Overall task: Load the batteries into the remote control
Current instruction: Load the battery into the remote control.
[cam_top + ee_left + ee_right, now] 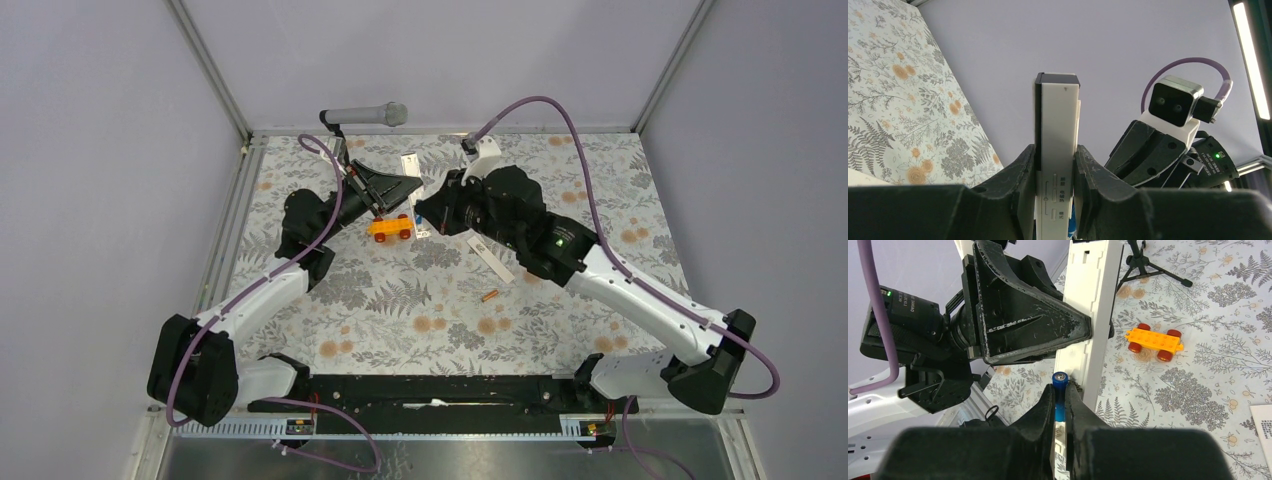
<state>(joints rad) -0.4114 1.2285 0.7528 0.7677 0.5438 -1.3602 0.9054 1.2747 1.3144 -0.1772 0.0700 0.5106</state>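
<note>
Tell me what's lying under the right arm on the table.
A flat white plastic cover pokes out from beneath the right arm; both its ends are in view. The small orange cylindrical battery lies nearby, uncovered.

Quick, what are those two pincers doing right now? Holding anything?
The left pincer is closed on the white remote.
The right pincer is closed on the blue battery.

Toy car (1154, 341) near remote control (1093, 315)
</note>
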